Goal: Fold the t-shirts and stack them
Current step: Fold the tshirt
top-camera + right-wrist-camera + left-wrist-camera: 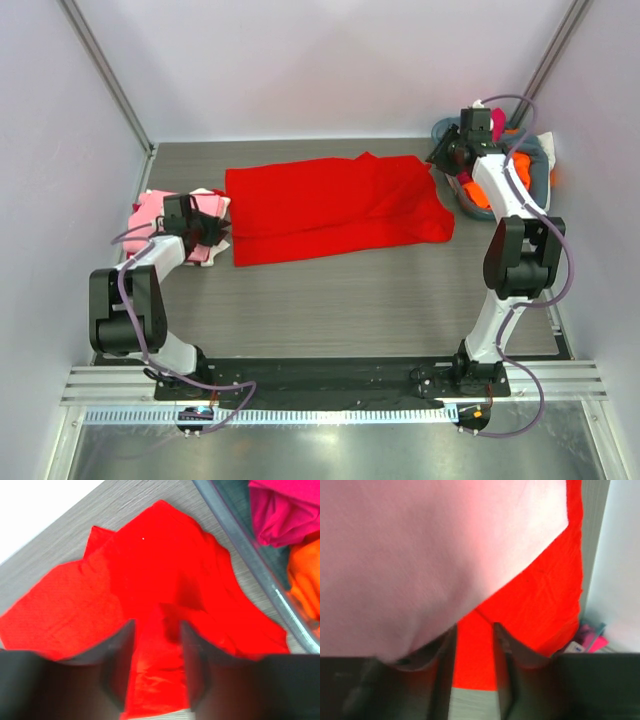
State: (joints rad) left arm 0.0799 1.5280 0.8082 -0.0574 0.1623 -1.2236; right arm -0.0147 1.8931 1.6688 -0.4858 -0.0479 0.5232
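A bright red t-shirt lies flat across the middle of the table, a layer folded over along its length. My left gripper hovers at its left edge, beside a folded pile of pink and white t-shirts. In the left wrist view the left gripper is open, with the red t-shirt and bare table showing in the gap and a pink t-shirt above. My right gripper is over the shirt's right end. It stands open above the red t-shirt, gripping nothing.
A grey-blue basket stands at the back right and holds an orange t-shirt and a magenta t-shirt. Its rim runs close to the red shirt's right edge. White walls enclose the table on three sides.
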